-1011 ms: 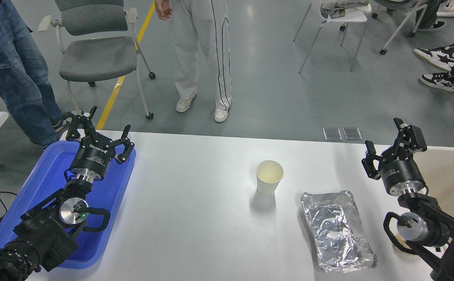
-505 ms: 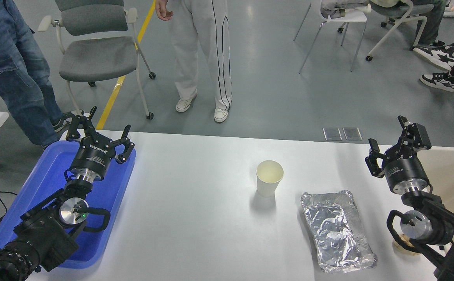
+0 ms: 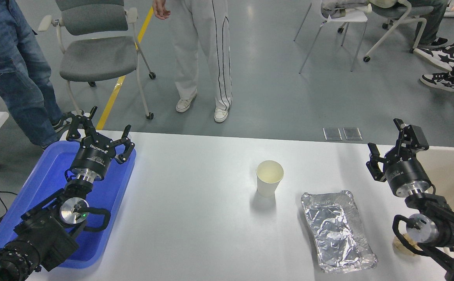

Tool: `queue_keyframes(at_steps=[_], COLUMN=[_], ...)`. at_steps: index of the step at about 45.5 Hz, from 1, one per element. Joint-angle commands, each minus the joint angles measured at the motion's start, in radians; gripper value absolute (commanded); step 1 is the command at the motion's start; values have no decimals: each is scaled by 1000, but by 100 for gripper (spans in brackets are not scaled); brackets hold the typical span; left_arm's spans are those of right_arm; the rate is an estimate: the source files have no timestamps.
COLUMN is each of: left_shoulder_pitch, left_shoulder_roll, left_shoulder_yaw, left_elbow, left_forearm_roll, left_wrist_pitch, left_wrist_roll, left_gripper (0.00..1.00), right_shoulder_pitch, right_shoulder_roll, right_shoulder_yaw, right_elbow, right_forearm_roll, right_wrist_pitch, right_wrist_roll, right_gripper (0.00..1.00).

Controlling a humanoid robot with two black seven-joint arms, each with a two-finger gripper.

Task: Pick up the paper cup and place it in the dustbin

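Nearest us, low in the frame, we see the foil tray (image 3: 336, 230) right of centre on the white table (image 3: 195, 218). At lower left the left gripper (image 3: 99, 130) is parked over the blue tray (image 3: 51, 175), jaws spread wide. The paper cup (image 3: 269, 178) stands upright at the frame's centre, nothing touching it. At the right edge the right gripper (image 3: 391, 146) hangs well apart from the cup, jaws wide, with the dustbin (image 3: 453, 171) behind it. Farther up, we see a person (image 3: 203, 54) standing beside a grey chair (image 3: 94, 54).
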Motion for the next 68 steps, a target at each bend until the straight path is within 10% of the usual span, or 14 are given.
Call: queue_keyframes(at_steps=[1,38,62,68], left_shoulder_pitch=[0,0,0,0], left_shoulder_roll=[0,0,0,0], left_shoulder_yaw=[0,0,0,0], left_elbow=[0,0,0,0], left_forearm_roll=[-1,1,1,1], left_wrist_pitch=[0,0,0,0], left_wrist_roll=[0,0,0,0], left_gripper=[100,100,100,100], right_shoulder_pitch=[77,690,1227,1325], right_shoulder_roll=[-97,-280,-67,-4], right_shoulder_yaw=[-207,-1291,-1944,-1954], right_elbow=[5,66,182,228], right_forearm_roll=[36,21,7,-192], right_wrist_pitch=[27,171,440,511], right_wrist_roll=[0,0,0,-24], right_gripper=[100,100,100,100])
